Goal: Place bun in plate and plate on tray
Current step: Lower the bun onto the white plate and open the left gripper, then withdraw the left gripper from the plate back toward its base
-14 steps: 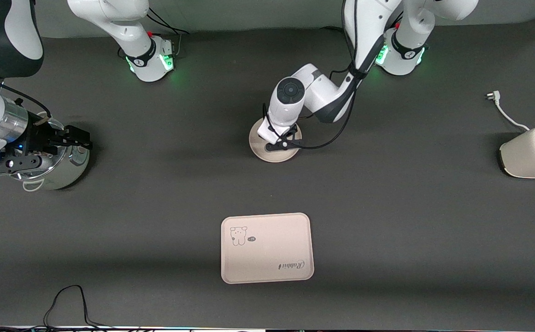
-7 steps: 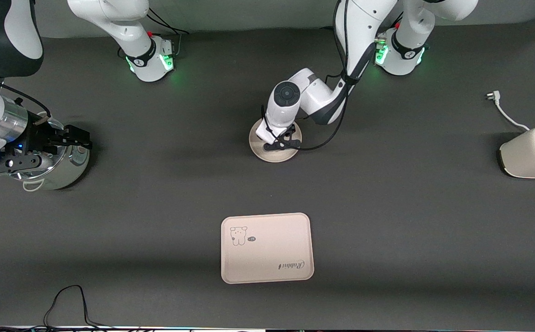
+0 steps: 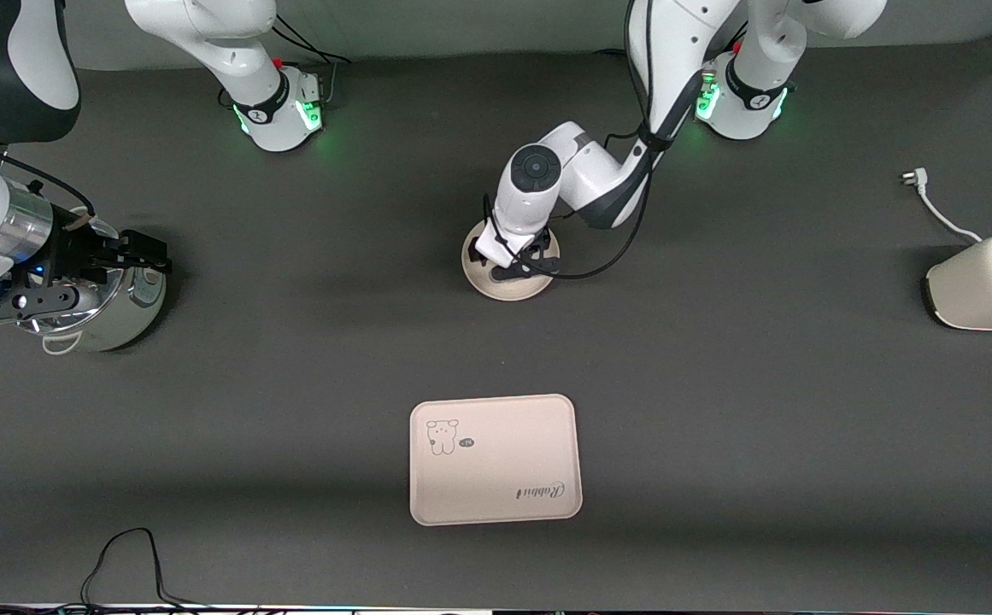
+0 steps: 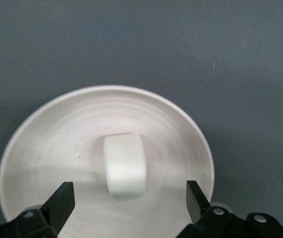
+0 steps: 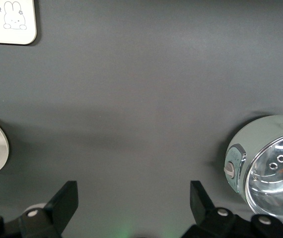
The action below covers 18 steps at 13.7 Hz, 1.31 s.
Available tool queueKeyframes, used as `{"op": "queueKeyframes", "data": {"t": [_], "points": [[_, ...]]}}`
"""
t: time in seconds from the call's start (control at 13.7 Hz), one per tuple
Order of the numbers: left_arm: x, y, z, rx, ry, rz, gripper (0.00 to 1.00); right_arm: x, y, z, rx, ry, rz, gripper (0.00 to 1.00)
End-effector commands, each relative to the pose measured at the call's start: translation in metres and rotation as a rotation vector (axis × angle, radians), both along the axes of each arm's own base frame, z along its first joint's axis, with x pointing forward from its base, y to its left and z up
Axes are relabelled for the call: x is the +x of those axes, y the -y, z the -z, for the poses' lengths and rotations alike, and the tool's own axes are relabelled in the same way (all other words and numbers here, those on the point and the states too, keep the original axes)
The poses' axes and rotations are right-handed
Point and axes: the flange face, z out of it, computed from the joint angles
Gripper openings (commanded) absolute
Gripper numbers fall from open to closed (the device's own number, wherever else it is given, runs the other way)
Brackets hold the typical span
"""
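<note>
The off-white bun (image 4: 125, 166) lies free in the middle of the round cream plate (image 4: 42, 148). My left gripper (image 4: 129, 206) hovers low over it, open, with one black finger (image 4: 62, 203) on either side and neither touching the bun. In the front view this gripper (image 3: 523, 263) covers the bun, and only the plate's rim (image 3: 508, 290) shows. The printed tray (image 3: 496, 478) lies nearer to the front camera than the plate. My right gripper (image 3: 138, 256) waits open and empty over the pot.
A pale grey-green pot (image 3: 111, 316) stands at the right arm's end of the table. A cream toaster (image 3: 987, 282) with its white cord (image 3: 931, 205) sits at the left arm's end. A black cable (image 3: 120, 555) loops near the front edge.
My left gripper has opened and let go of the bun, which now rests on the plate. The right arm has not moved.
</note>
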Motion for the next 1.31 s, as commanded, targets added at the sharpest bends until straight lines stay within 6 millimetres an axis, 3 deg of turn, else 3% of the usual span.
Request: {"op": "queueKeyframes", "data": {"t": [0.0,0.15,0.29,0.58,0.73,0.88,1.09,1.24], "points": [[0.033,-0.039,-0.080,-0.006,0.015,-0.106,1.00,-0.006,-0.006,-0.008,0.015,0.008,0.003,1.00],[0.067,-0.086,-0.129,0.007,0.025,-0.104,1.00,-0.007,-0.012,-0.006,0.014,0.002,-0.004,1.00],[0.104,-0.149,-0.170,0.024,0.025,-0.078,1.00,-0.006,-0.010,-0.004,0.014,-0.003,-0.001,1.00],[0.161,-0.286,-0.213,0.059,0.011,0.023,1.00,-0.007,-0.005,-0.002,0.015,-0.008,0.008,1.00],[0.174,-0.357,-0.229,0.132,0.037,0.064,1.00,-0.007,-0.006,-0.002,0.015,-0.006,0.007,1.00],[0.174,-0.412,-0.244,0.145,0.030,0.093,1.00,-0.007,-0.005,-0.002,0.015,-0.006,0.010,1.00],[0.174,-0.474,-0.273,0.228,0.042,0.128,1.00,-0.007,-0.006,-0.002,0.015,-0.006,0.007,1.00],[0.176,-0.490,-0.297,0.247,0.018,0.121,1.00,-0.006,-0.006,-0.003,0.016,0.008,0.006,1.00]]}}
